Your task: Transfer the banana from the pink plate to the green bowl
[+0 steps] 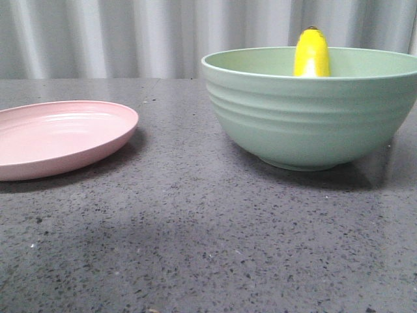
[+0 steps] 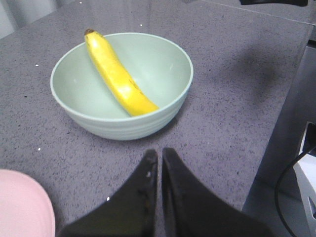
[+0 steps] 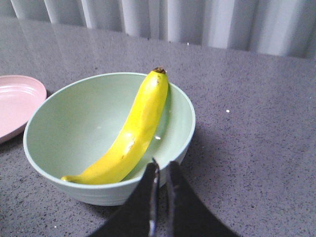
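The yellow banana (image 3: 133, 133) lies inside the pale green ridged bowl (image 1: 306, 124), leaning on its wall; its dark tip (image 1: 311, 39) sticks up above the far rim. It also shows in the left wrist view (image 2: 118, 79) across the bowl (image 2: 163, 64). The pink plate (image 1: 58, 134) sits empty at the left. My left gripper (image 2: 159, 154) is shut and empty, above the table, short of the bowl. My right gripper (image 3: 162, 167) is shut and empty, above the bowl's (image 3: 59, 123) near rim. Neither gripper shows in the front view.
The grey speckled table (image 1: 195, 241) ends at an edge beside the bowl in the left wrist view (image 2: 291, 89), with a cable and white device (image 2: 306, 168) below it. A pleated grey curtain (image 1: 130, 32) hangs behind the table. The plate's edge shows in both wrist views (image 2: 19, 207) (image 3: 17, 101).
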